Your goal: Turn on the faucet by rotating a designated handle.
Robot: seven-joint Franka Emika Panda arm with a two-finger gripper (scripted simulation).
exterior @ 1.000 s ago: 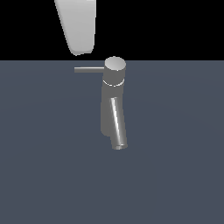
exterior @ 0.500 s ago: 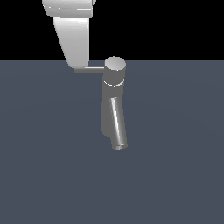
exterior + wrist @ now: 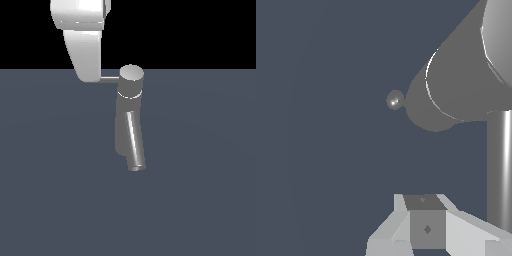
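At the middle of the dark slate-blue floor [image 3: 200,200] stands the grey metallic faucet [image 3: 129,125], an upright column with a round flat-topped cap and a thick slanted spout tube running down toward the viewer. From the cap a thin straight grey metal handle [image 3: 110,78] sticks out toward the exterior view's left. The white, smooth-shelled robot arm [image 3: 82,35] has come down a good way from where it hung a second ago: then only its lower end showed at the top of the picture with the whole rod bare below it, and now its bulk covers the outer end of the rod, leaving just a short stretch visible next to the cap.

In the wrist view the gripper [image 3: 426,225] shows only as a pale block with a small grey centre piece. The rod shows only as a small knob-like end near the centre, and the cap looms large beyond. I cannot tell whether the fingers are apart or together, since their tips are not visible in either picture, nor whether anything is touching the rod yet.

The faucet itself looks unmoved, with the rod pointing the same way as before. So I would judge the approach nearly finished and the turning not begun. A sideways push on the rod's outer end seems the likely next need.
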